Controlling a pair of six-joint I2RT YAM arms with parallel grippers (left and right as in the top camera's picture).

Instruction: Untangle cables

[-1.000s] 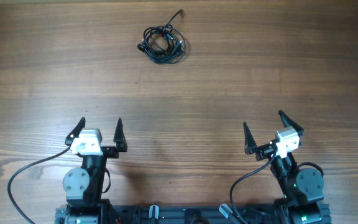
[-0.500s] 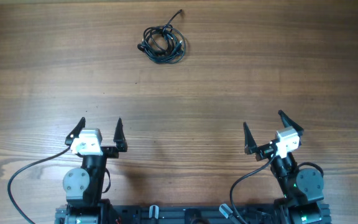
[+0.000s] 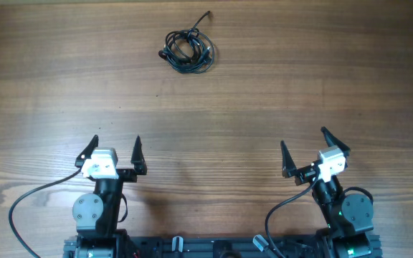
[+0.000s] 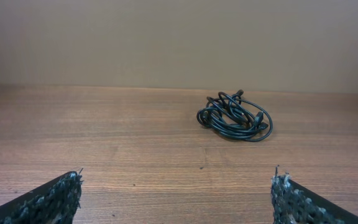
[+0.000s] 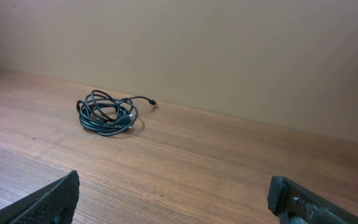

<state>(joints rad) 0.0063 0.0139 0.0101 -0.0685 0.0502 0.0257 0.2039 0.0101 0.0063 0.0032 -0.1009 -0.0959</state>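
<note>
The cables (image 3: 188, 48) are thin black cords bunched in one small tangled knot at the far middle of the wooden table, with one plug end sticking out to the upper right. The knot also shows in the left wrist view (image 4: 235, 117) and the right wrist view (image 5: 106, 114). My left gripper (image 3: 113, 150) is open and empty near the front left, far from the knot. My right gripper (image 3: 305, 146) is open and empty near the front right. Both sets of fingertips frame bare wood in the wrist views (image 4: 176, 186) (image 5: 173, 190).
Thicker black wires (image 3: 27, 201) run from the grippers toward the table's front edge. A plain beige wall (image 4: 179, 37) stands behind the far edge of the table.
</note>
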